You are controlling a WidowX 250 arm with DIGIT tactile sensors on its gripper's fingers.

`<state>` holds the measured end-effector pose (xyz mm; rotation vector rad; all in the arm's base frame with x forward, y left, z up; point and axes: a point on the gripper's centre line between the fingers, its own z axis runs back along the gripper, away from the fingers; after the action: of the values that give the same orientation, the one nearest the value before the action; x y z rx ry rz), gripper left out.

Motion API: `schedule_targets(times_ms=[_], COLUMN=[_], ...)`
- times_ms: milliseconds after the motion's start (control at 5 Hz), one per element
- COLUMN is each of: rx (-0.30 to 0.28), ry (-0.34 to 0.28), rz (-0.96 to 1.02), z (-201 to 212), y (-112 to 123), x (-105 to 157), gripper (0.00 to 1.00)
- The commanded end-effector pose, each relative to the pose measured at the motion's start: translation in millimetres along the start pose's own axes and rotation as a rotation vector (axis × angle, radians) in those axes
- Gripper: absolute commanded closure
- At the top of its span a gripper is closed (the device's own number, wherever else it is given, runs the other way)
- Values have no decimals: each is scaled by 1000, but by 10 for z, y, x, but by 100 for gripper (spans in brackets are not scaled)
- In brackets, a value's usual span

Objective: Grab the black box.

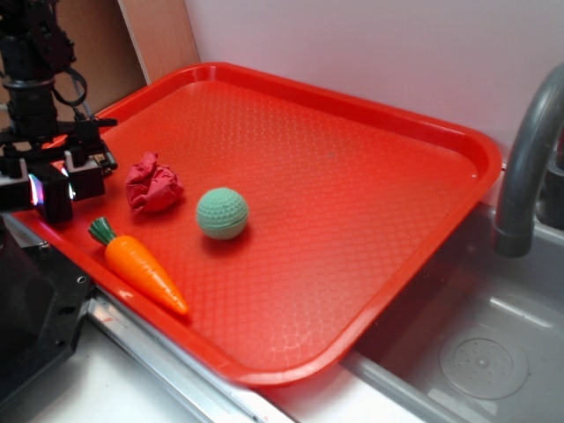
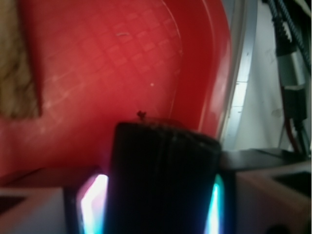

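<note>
The gripper appears clamped on the black box at the red tray's left edge; lifting comes next.

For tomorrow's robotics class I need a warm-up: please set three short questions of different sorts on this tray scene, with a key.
1. True or false: the black box sits between the gripper fingers.
2. Which thing lies nearest the green ball? A. toy carrot B. crumpled red cloth C. grey faucet
3. Fill in: the carrot's leafy green top points toward the ____.

Key
1. True; the wrist view shows the box filling the gap between both fingers.
2. B
3. gripper, at the red tray's left edge.
</note>
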<state>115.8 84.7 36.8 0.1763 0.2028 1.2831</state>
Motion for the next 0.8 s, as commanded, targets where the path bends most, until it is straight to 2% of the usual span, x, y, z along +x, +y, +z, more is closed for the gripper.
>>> schedule_targets(times_ms=[0, 200, 400, 600], rx=[-218, -337, -404, -347], ry=[-270, -395, -385, -335], rz=[-460, -688, -937, -1197], z=[1076, 1466, 1774, 1822], y=[-357, -548, -648, -663], x=[-173, -401, -641, -790], gripper=[100, 100, 100, 100])
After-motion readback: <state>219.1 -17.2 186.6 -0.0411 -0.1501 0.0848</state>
